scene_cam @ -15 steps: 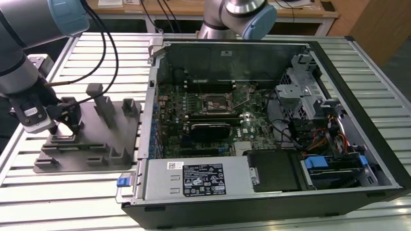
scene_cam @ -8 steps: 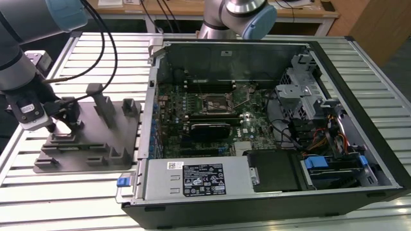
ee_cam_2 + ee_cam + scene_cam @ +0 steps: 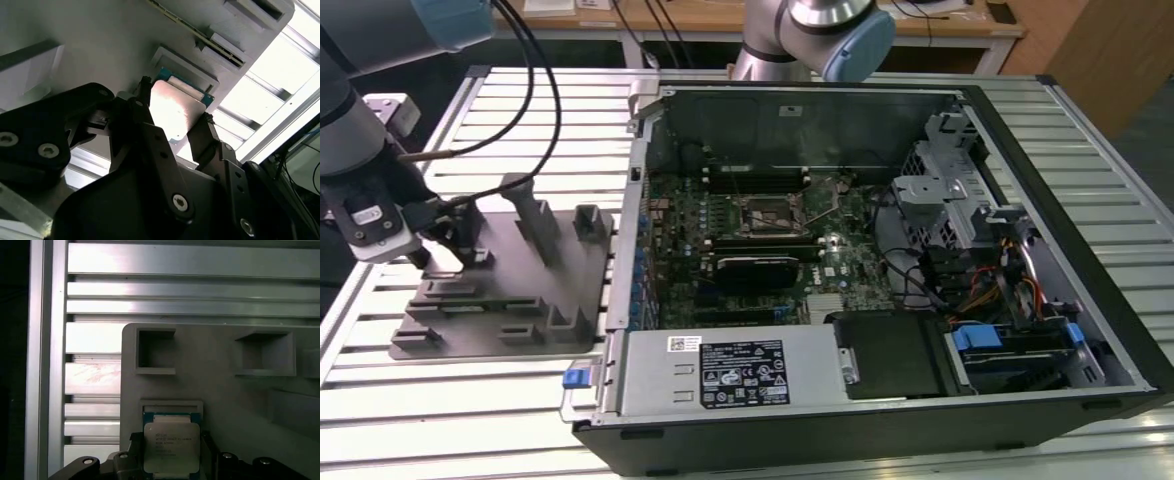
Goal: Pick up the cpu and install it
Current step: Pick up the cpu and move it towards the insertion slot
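A slatted metal worktop (image 3: 1067, 120) carries a grey tray (image 3: 494, 335) at the exterior view's left, beside an open computer case (image 3: 801, 120). The jaws are set wide on the cpu (image 3: 171, 447), which sits at a recess in the tray.

Even overhead room light is falling across the aluminium slat table (image 3: 480, 110) in the exterior view, while the open computer case (image 3: 801, 120) is sitting dimmer inside, its walls shading the motherboard (image 3: 707, 200). The grey tray (image 3: 494, 290) is casting soft, short shadows from its upright blocks. In the second wrist view the cpu (image 3: 177, 112) is throwing white glare off its metal top, the slats behind are blowing out to white, and the black gripper (image 3: 175, 102) is reading as a near silhouette. In the first wrist view the slats are glaring in bright bands, and the strip beyond the table's edge is falling into black.
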Robot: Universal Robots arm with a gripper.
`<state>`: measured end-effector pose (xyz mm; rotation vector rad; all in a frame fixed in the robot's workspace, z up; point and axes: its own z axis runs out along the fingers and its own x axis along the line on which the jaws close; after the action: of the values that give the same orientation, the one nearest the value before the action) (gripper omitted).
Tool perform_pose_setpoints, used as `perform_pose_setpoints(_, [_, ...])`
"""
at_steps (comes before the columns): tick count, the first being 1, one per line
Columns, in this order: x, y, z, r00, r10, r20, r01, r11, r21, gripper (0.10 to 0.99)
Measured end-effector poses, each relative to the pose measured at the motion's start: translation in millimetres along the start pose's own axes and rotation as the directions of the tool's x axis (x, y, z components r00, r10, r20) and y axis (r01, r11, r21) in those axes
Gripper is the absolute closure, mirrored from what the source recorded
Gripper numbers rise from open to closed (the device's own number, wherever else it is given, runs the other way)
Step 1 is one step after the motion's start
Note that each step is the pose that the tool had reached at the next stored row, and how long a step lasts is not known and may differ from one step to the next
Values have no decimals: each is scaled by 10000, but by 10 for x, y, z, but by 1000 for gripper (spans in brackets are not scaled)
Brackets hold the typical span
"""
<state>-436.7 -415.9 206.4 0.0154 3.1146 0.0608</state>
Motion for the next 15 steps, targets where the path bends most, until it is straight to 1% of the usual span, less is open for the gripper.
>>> perform_pose_setpoints(3, [-1, 1, -32, 10000, 0, 0, 0, 10000, 0, 545])
perform_pose_setpoints(13, [-1, 1, -35, 10000, 0, 0, 0, 10000, 0, 545])
perform_pose_setpoints(15, [-1, 2, -46, 10000, 0, -5, 0, 10000, 3, 545])
